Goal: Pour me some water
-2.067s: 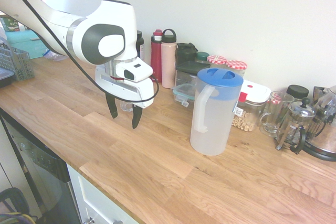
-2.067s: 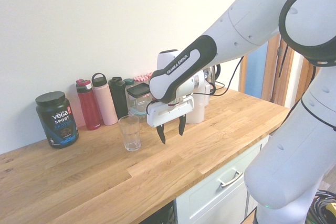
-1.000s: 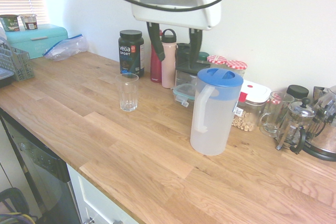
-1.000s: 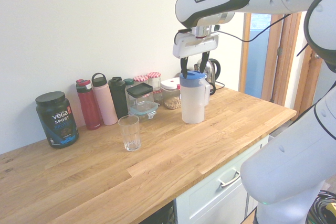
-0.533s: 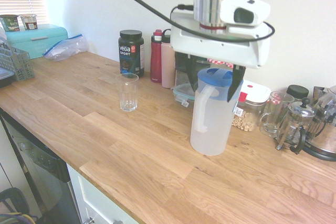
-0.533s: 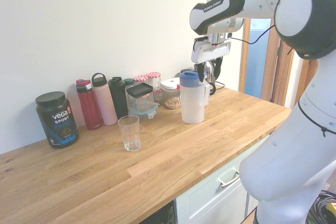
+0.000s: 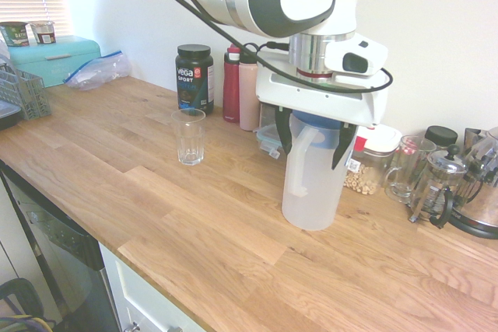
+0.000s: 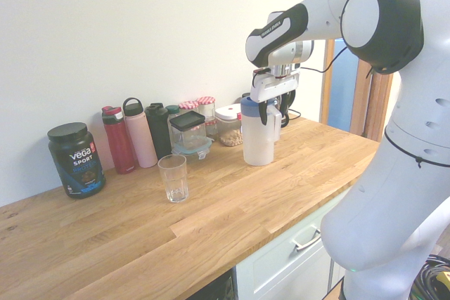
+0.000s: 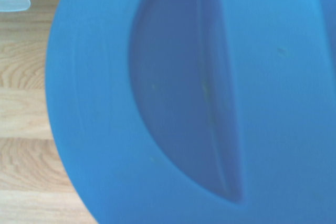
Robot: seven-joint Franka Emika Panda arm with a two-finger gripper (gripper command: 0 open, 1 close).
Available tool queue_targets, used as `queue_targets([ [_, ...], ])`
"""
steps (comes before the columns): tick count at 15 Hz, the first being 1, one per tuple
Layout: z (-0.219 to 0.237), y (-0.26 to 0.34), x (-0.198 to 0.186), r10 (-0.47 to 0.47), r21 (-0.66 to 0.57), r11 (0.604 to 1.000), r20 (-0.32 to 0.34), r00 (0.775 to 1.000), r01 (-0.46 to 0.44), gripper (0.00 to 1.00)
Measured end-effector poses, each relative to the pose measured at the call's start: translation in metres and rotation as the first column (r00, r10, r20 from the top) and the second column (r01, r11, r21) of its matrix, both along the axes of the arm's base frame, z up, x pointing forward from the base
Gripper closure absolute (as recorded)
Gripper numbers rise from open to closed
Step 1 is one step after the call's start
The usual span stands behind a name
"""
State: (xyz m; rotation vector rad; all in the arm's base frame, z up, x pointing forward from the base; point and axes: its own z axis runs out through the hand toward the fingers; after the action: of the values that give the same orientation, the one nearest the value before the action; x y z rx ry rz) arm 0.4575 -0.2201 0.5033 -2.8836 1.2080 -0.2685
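We saw the gripper (image 7: 314, 145) wide open at the jug (image 7: 311, 184); best was centring on the handle (image 7: 302, 162) before closing.

on the counter (image 7: 218, 246), seen in the first exterior view, the glass (image 7: 190, 138) stands left of the jug (image 7: 313, 180), the tub (image 7: 194, 80) behind the glass. right of the jug sit the nut container (image 7: 369, 162), mug (image 7: 407, 167) and french press (image 7: 440, 184).
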Motion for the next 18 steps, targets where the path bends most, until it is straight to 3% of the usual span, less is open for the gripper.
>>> queue_targets([
  [18,-0.0038,0.0032,-0.0023,0.005,-0.007,1.000,0.000,1.000,-0.005,1.00],
])
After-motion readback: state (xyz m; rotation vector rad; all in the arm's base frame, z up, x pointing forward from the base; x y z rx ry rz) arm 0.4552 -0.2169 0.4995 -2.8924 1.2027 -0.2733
